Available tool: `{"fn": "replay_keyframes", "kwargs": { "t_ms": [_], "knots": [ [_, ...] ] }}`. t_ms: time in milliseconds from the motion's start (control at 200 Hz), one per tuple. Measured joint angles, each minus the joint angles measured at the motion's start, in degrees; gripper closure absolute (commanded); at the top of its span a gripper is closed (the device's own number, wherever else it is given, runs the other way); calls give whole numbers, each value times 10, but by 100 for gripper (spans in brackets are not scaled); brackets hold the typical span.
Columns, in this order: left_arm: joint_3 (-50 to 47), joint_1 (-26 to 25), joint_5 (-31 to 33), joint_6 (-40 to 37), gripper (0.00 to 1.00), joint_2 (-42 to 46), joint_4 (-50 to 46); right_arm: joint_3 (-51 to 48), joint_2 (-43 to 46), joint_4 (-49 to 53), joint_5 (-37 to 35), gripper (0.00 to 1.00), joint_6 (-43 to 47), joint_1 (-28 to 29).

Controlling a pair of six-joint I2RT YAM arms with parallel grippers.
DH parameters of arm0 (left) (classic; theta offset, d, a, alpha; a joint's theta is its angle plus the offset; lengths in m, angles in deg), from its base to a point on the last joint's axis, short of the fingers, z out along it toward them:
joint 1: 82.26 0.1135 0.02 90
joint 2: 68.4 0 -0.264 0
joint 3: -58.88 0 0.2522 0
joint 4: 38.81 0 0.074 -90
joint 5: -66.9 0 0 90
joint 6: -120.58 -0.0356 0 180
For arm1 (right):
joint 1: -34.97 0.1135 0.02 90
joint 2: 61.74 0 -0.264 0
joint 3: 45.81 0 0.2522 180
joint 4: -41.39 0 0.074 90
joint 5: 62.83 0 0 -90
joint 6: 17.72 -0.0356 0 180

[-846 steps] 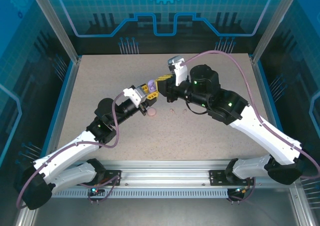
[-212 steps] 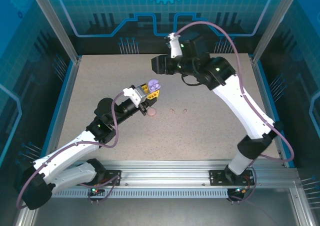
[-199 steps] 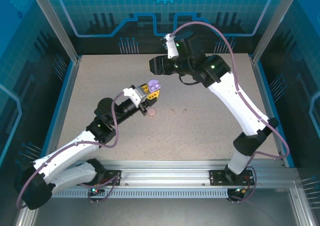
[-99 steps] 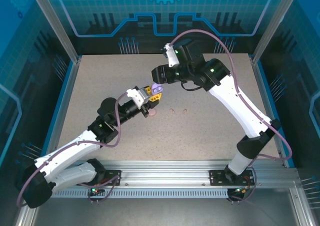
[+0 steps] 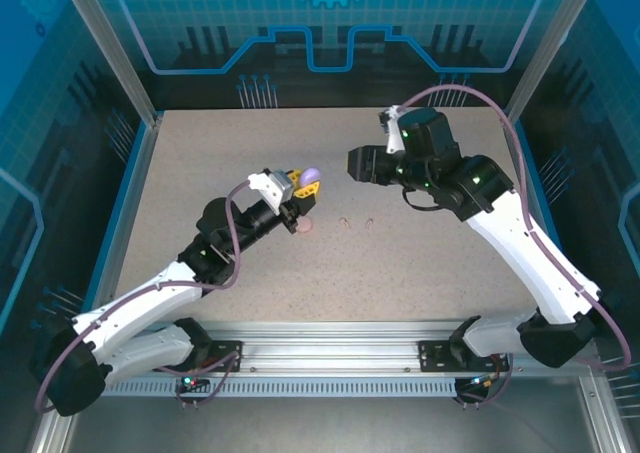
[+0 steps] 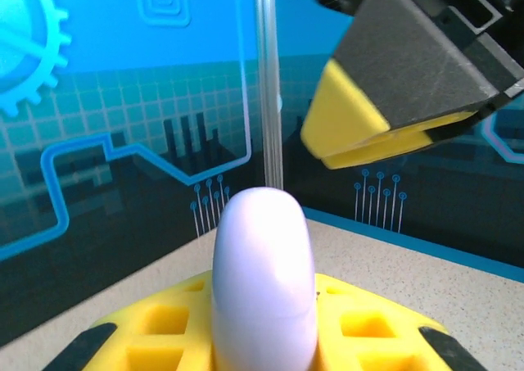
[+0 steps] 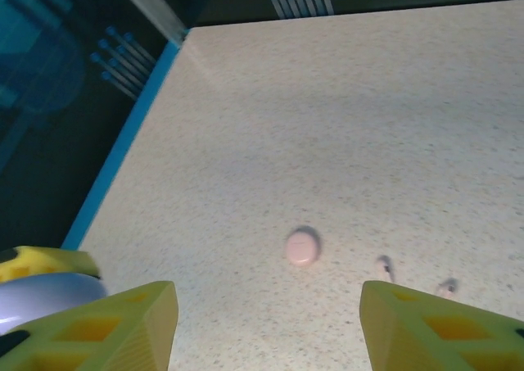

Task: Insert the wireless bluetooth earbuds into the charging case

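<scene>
Speckled beige table (image 5: 420,273), lilac case (image 6: 264,281), pink case (image 7: 302,247), pale pink earbuds (image 7: 385,265)

The purple charging case (image 6: 264,281) is chopped off by the bottom edge in the left wrist view and is seen edge-on, so its seam and insides can't really be made out. The right gripper (image 6: 291,215) is clipped at the top and right edges too. From the right wrist, the right gripper (image 7: 266,297) is shown with both fingers (image 7: 115,326) cut off along the bottom, and the pale pink earbuds (image 5: 345,221) are rendered as tiny specks from the top view, stems not told from heads.
</scene>
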State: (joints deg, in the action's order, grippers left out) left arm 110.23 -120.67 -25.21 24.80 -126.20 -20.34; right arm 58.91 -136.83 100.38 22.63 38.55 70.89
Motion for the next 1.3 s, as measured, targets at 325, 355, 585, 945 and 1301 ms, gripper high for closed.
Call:
{"fn": "replay_keyframes", "kwargs": {
  "t_ms": [325,355,585,945,1301],
  "knots": [
    [-28,43,77,152,100,-33,-90,-227,52,-53,-5,38,-43,-11],
    [-28,55,78,169,100,-42,-103,-243,56,-59,-4,38,-47,-11],
    [-3,148,57,259,100,-125,-210,-315,87,-98,9,38,-66,-11],
    [136,225,-10,283,100,-289,-353,-339,96,-134,20,38,-72,-11],
    [258,285,-58,272,100,-441,-459,-341,103,-134,20,38,-71,-11]
  ]
}}
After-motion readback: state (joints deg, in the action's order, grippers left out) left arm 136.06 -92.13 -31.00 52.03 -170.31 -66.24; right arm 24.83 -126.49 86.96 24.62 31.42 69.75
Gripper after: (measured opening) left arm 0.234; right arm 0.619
